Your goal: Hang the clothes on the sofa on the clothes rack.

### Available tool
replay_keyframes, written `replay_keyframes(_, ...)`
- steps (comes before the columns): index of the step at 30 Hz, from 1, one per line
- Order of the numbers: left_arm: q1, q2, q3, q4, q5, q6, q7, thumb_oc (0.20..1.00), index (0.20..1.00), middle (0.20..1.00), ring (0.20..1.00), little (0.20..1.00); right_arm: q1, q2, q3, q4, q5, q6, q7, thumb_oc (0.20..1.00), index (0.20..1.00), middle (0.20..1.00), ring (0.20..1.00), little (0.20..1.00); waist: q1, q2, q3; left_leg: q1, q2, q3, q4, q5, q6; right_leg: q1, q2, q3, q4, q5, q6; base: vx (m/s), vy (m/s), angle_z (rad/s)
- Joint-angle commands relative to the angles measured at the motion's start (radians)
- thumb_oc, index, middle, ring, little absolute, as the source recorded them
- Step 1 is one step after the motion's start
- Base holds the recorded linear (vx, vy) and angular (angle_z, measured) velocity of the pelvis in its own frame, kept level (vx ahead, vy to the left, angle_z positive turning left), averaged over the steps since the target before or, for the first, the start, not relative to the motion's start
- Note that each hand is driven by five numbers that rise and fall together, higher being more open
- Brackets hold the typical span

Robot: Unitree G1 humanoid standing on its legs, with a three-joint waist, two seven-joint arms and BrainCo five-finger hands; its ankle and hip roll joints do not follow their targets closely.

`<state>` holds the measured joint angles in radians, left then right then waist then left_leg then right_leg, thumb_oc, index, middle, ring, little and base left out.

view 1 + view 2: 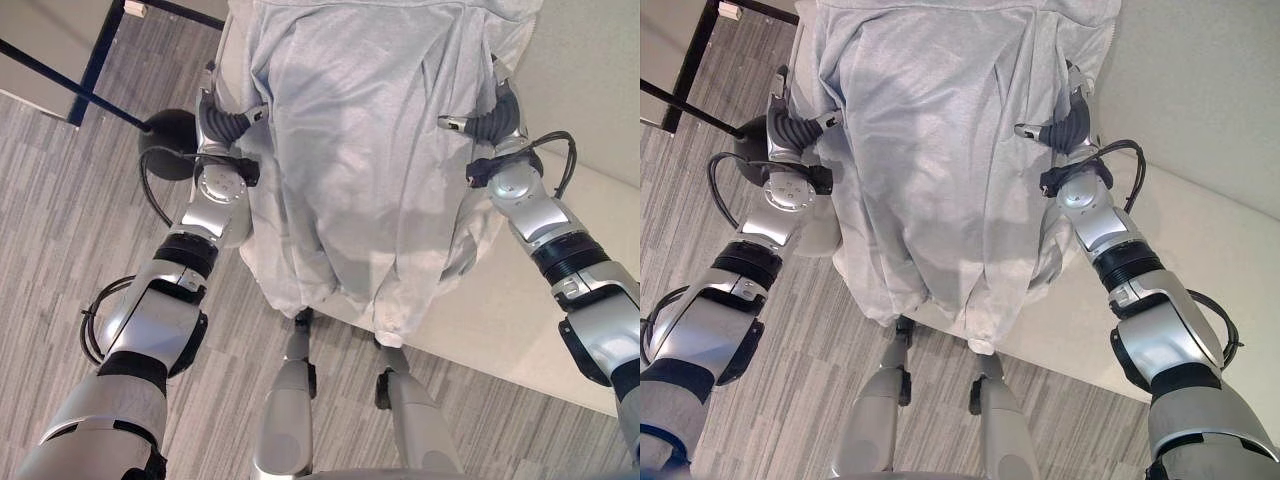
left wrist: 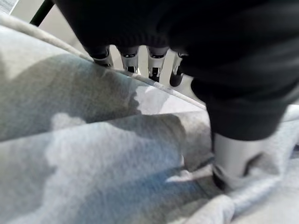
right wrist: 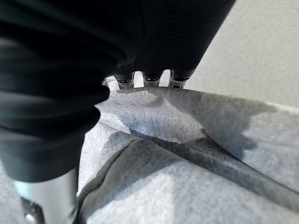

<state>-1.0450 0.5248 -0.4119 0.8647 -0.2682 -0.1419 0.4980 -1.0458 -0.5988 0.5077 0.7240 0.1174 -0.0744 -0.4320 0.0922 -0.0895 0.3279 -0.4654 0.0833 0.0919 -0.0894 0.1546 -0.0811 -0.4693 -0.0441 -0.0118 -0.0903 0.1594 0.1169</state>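
- Grey sweatshirt (image 1: 370, 170) lies spread between both open hands, its hem and a cuff dangling lowest, nearest the camera, above the striped grey carpet (image 1: 60, 200).
- Left hand (image 1: 222, 118) starts to close on the garment's left edge; its wrist view shows the fingers (image 2: 128, 59) going over the fabric's fold and the thumb (image 2: 231, 158) pressed into the cloth.
- Right hand (image 1: 1068, 112) starts to close on the opposite edge the same way, fingers (image 3: 152, 78) hooked behind the fabric.
- Behind the sweatshirt lies a pale sofa surface (image 1: 1200, 110).
- Farthest, at the left, dark bars of a rack frame (image 1: 95, 60) cross the floor.
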Motion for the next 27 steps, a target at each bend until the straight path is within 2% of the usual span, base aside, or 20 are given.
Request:
replay_keyframes(1,-0.06,-0.199,-0.136,0.023,0.006,-0.032,-0.118,0.2,0.2,0.2,0.2,0.2,-0.048,0.037,0.045,0.011,-0.002,-0.033,0.015,0.432,0.432,0.432,0.432,0.432,-0.012,0.001,0.015,-0.024,-0.02,0.01,0.002,-0.012,-0.078,-0.015,0.006,0.027,0.003,0.01,0.131,-0.03,-0.046,0.01)
replay_keyframes(2,-0.074,-0.195,-0.145,0.041,0.012,-0.031,-0.125,0.2,0.2,0.2,0.2,0.2,-0.059,0.038,0.051,0.004,0.001,-0.037,0.018,0.2,0.2,0.2,0.2,0.2,-0.015,0.0,0.018,-0.027,-0.019,0.012,0.002,-0.011,-0.079,-0.019,0.007,0.029,0.003,0.013,0.131,0.0,0.0,0.0)
replay_keyframes(10,-0.138,-0.16,-0.166,0.111,0.05,-0.015,-0.14,0.2,0.2,0.2,0.2,0.2,-0.086,0.02,0.052,-0.075,-0.009,-0.051,0.006,0.2,0.2,0.2,0.2,0.2,-0.036,-0.004,0.028,-0.048,-0.012,0.026,0.002,-0.006,-0.082,-0.048,0.007,0.034,0.003,0.029,0.137,-0.02,-0.006,-0.05)
replay_keyframes(15,-0.155,-0.113,-0.15,0.088,0.077,-0.022,-0.122,0.2,0.2,0.2,0.2,0.2,-0.046,-0.04,-0.022,-0.222,-0.062,-0.073,-0.035,0.2,0.2,0.2,0.2,0.2,-0.052,0.006,0.029,-0.071,-0.011,0.035,0.002,-0.006,-0.082,-0.079,0.003,0.032,0.003,0.04,0.144,0.0,-0.006,-0.1)
replay_keyframes(21,-0.111,-0.075,-0.1,-0.032,0.097,-0.042,-0.069,0.2,0.2,0.2,0.2,0.2,0.051,-0.07,-0.115,-0.355,-0.177,-0.07,-0.075,0.2,0.2,0.2,0.2,0.2,-0.045,0.021,0.021,-0.067,-0.011,0.039,0.002,-0.01,-0.081,-0.076,0.007,0.031,0.003,0.035,0.145,0.01,-0.003,-0.03)
replay_keyframes(27,-0.059,-0.036,-0.036,-0.173,0.111,-0.074,-0.016,0.2,0.2,0.2,0.2,0.2,0.15,-0.067,-0.22,-0.472,-0.273,-0.074,-0.11,0.2,0.2,0.2,0.2,0.2,-0.035,0.026,-0.019,-0.029,-0.004,0.035,0.002,-0.021,-0.08,-0.033,0.017,0.034,0.005,0.014,0.139,0.01,-0.032,-0.03)
